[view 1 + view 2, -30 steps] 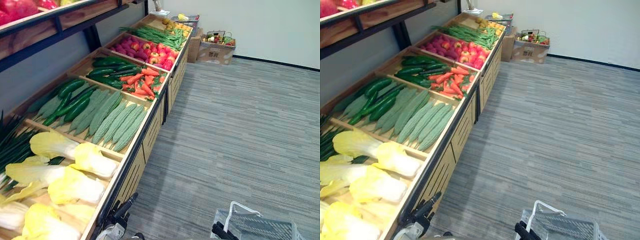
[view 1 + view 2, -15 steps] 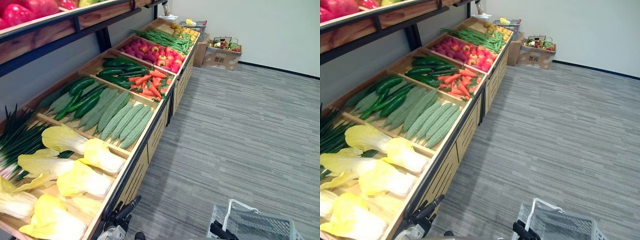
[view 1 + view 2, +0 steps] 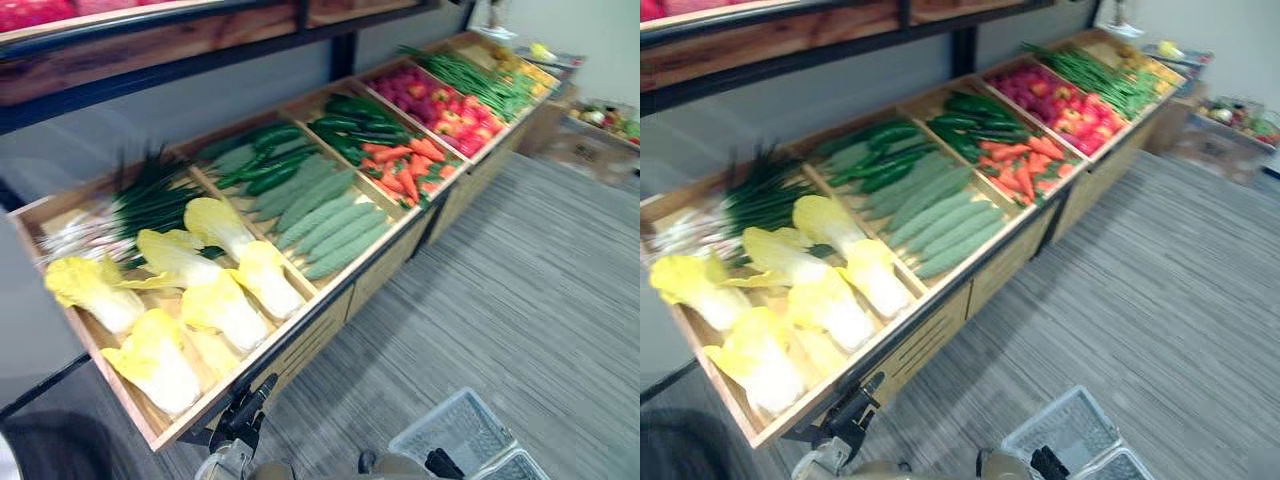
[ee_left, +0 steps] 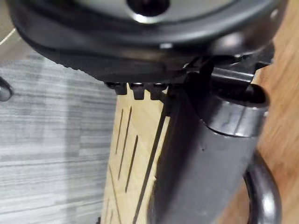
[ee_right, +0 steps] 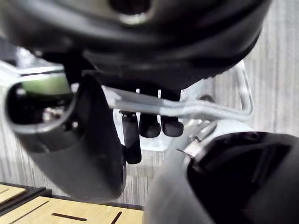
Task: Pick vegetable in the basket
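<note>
Basket handle (image 5: 219,112) in curled right hand (image 5: 149,125)

Matt pale wooden stand (image 3: 318,325); mesh basket (image 3: 450,442) with glossy plastic handle (image 5: 205,110).

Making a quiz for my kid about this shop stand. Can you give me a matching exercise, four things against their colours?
Things:
1 cabbages
2 carrots
3 gourds
4 basket

Colours:
A orange
B pale green
C light grey
D yellow

Pairs: 1-D, 2-A, 3-B, 4-C
</note>
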Controlling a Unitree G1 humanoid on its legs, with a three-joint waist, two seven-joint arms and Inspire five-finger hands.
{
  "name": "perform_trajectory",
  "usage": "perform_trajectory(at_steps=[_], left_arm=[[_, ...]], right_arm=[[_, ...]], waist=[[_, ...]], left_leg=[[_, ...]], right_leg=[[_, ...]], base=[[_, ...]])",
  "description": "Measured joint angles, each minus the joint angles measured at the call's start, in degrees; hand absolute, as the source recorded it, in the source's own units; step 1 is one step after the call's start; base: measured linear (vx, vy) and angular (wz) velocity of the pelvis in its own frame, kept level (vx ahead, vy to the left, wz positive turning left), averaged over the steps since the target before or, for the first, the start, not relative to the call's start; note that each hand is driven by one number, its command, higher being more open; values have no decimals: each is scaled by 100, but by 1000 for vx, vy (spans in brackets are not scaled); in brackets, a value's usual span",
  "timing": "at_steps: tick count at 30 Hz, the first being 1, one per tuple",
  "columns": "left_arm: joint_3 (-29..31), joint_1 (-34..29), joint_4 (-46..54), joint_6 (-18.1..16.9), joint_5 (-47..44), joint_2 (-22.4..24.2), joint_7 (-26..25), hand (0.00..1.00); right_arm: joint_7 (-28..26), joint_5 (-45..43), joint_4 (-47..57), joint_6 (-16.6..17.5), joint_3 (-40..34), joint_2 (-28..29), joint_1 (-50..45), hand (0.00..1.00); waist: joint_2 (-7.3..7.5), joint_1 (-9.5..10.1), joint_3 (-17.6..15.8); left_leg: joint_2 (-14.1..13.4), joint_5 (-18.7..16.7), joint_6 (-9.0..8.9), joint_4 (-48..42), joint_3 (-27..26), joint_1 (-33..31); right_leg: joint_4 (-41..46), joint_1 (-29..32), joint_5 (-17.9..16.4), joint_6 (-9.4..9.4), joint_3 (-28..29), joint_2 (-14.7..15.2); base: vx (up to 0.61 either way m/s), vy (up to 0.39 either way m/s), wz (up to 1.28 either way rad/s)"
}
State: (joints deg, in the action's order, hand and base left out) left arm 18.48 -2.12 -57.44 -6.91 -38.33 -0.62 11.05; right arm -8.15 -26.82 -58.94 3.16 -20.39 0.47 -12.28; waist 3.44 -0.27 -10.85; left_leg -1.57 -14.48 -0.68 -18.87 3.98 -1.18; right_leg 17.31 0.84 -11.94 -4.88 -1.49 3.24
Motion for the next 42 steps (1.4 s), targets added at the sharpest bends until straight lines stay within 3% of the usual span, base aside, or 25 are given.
perform_trajectory(at_steps=[4, 10, 15, 17, 18, 19, 20, 21, 22, 23, 24, 25, 26, 32, 38, 42], left_arm=[[45, -11, -7, 3, 63, 7, -88, 100], [-24, -191, 0, 209, 63, -102, -133, 100], [-250, -360, 140, 133, -254, -175, -100, 100], [-366, -462, 270, -16, -377, -167, -115, 100], [-412, -401, 263, -45, -364, -126, -111, 100], [-393, -379, 207, -56, -363, -40, -108, 100], [-379, -322, 218, -15, -230, -106, -99, 100], [-491, -118, -36, 33, -143, -107, -91, 100], [-605, -114, -29, 92, -142, -122, -130, 100], [-706, -223, 30, 128, -157, -128, -191, 100], [-708, -233, 27, 122, -162, -118, -198, 100], [-734, -297, 20, 112, -175, -95, -251, 100], [-753, -351, -23, 115, -192, -73, -315, 100], [-597, -714, -29, 72, -401, -238, -652, 100], [-464, -841, -35, 42, -821, -169, -860, 100], [-332, -883, -154, -467, -1890, -3, -968, 100]], right_arm=[[-39, 156, 11, 3, 182, -49, 3, 0], [6, 474, 79, 49, 181, -17, 7, 0], [-6, 779, -18, -66, 260, -20, 170, 0], [-6, 740, -154, -71, 225, -22, 209, 0], [-12, 622, -140, -58, 105, -57, 240, 0], [-65, 476, -6, -50, 86, -125, 247, 0], [-100, 401, 139, 14, 17, -112, 192, 0], [-11, 367, 43, 54, -236, -170, 243, 0], [48, 313, -23, 49, -329, -148, 259, 0], [67, 195, -33, 19, -301, -183, 231, 0], [69, 194, -28, 23, -298, -205, 238, 0], [99, 195, -25, -14, -262, -319, 253, 0], [189, 205, -33, -12, -269, -347, 257, 0], [127, 319, -43, 9, -262, -117, 214, 0], [153, 320, -47, 5, -253, -76, 144, 0], [194, 320, -45, -5, -254, -128, 155, 0]], waist=[[17, 38, 54], [74, 97, 331], [200, 167, 581], [221, 159, 603], [-1, 67, 532], [-158, -70, 540], [125, -120, 399], [-165, -266, 296], [-130, -228, 273], [-57, -180, 304], [-82, -174, 298], [-251, -152, 297], [-310, -150, 301], [-141, -98, 331], [-149, 7, 327], [-233, 25, 327]], left_leg=[[-114, 152, -193, 473, 423, 172], [-252, 730, -348, 1241, 276, 534], [-227, 1439, -298, 1561, 254, 447], [-226, 1889, -87, 1743, 19, 397], [-457, 2236, 16, 2014, -214, 416], [-546, 2300, -17, 2153, -437, 366], [-322, 1660, -60, 1588, -1514, 257], [-635, 1113, -124, 1226, -1979, 173], [-657, 1106, -236, 1232, -2027, 217], [-601, 1150, -252, 1415, -2216, 350], [-604, 1156, -258, 1464, -2212, 387], [-642, 1233, -339, 1722, -2166, 572], [-615, 1575, -471, 2016, -2172, 661], [-390, 1693, -378, 2416, -2215, 819], [-292, 1686, -369, 2426, -2240, 919], [-361, 1704, -398, 2432, -2260, 952]], right_leg=[[107, -118, 45, 42, -27, -146], [168, -323, 63, 72, -144, -241], [138, -425, 219, 320, -485, -285], [401, -365, 400, 333, -736, -319], [1027, 68, 461, 387, -757, -363], [498, 113, -39, 733, -617, -407], [-1178, -421, 658, 303, -492, 146], [-1305, -663, 671, 313, -895, -108], [-1235, -673, 617, 348, -1024, -56], [-1159, -715, 479, 298, -1208, 111], [-1130, -697, 450, 296, -1223, 121], [-988, -626, 336, 273, -1242, 86], [-865, -574, 279, 236, -1216, 99], [-879, -553, 331, 155, -1183, 238], [-1056, -764, 348, 139, -1225, 278], [-1089, -806, 348, 140, -1246, 239]], base=[[211, -125, 65], [163, -97, 44], [44, -124, 73], [30, -112, 128], [-18, -66, 159], [-39, 0, 206], [-17, 20, 224], [-12, 71, 181], [-9, -37, 151], [-31, -33, 71], [-20, -47, 59], [-18, 60, 19], [-27, 88, 13], [49, 97, -1], [46, 36, 4], [0, 0, 0]])
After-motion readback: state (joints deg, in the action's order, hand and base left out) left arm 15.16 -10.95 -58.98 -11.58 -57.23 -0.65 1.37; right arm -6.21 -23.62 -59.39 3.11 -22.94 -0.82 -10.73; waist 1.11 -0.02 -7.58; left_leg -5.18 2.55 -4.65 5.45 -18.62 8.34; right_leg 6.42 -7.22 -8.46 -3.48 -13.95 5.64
